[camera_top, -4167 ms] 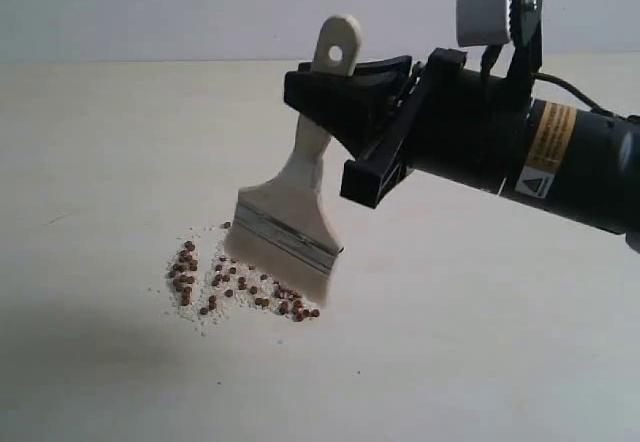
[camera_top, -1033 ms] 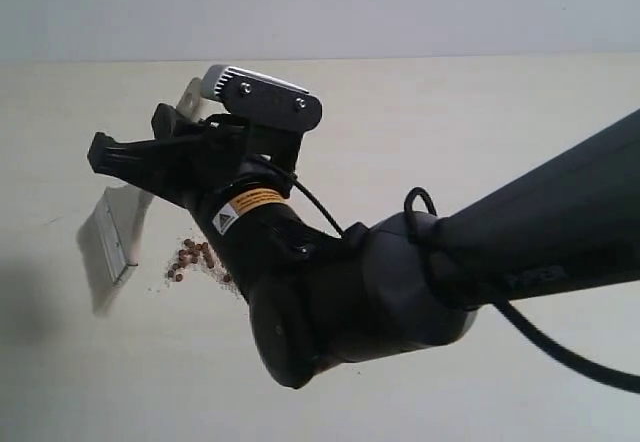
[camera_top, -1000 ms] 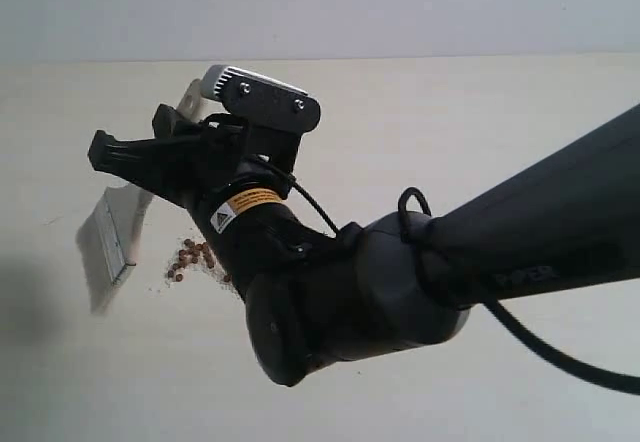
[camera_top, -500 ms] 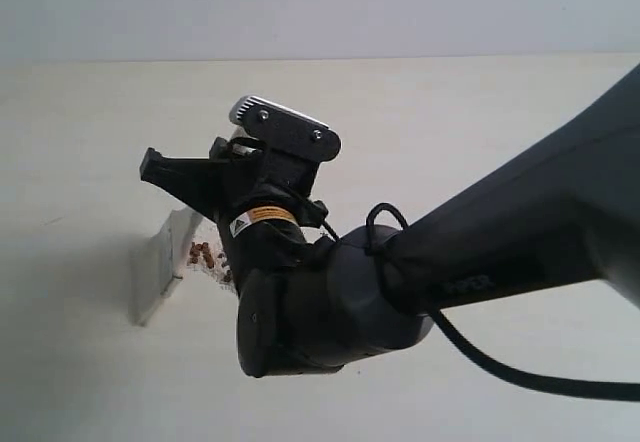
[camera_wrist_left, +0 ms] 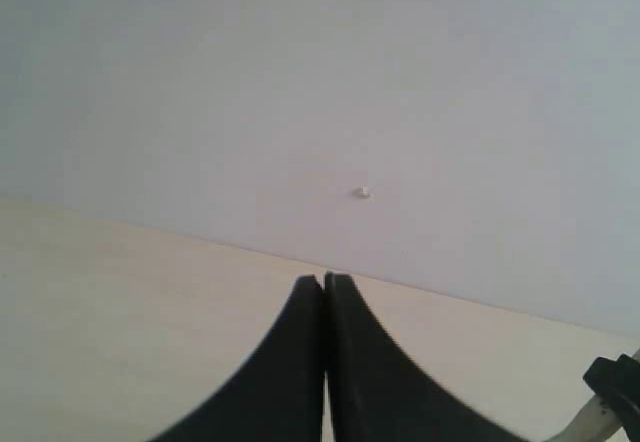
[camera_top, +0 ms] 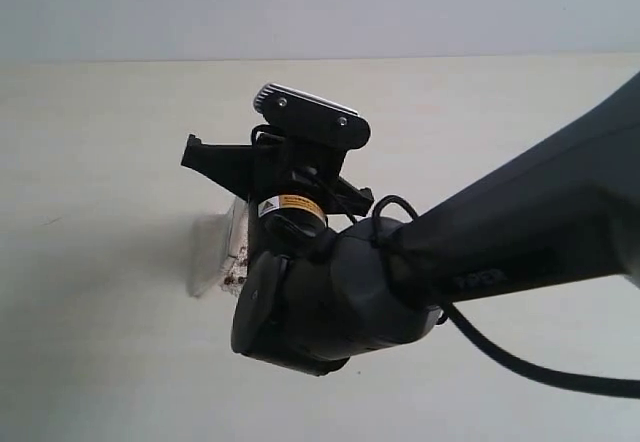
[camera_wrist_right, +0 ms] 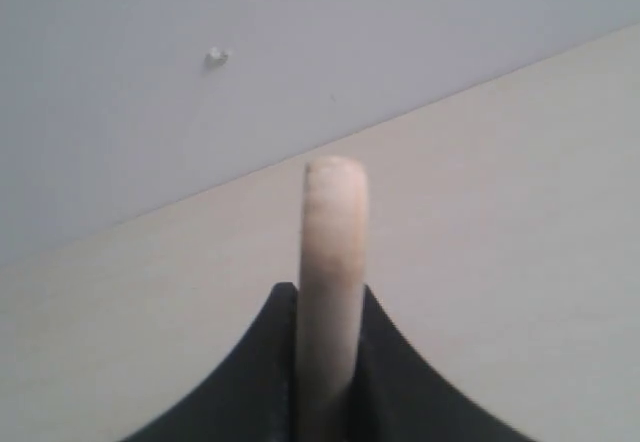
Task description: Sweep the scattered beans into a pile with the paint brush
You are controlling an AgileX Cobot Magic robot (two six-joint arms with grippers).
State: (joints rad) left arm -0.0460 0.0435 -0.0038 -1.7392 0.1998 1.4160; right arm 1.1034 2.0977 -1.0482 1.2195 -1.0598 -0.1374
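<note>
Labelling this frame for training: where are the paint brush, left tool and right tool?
paint brush (camera_top: 212,262): exterior view, bristles.
left tool (camera_wrist_left: 324,284): left wrist view, shut, empty fingertips.
right tool (camera_wrist_right: 327,297): right wrist view, between fingertips, on handle.

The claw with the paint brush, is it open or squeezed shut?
Shut. In the right wrist view the right gripper has both black fingers pressed against the paint brush handle.
</note>
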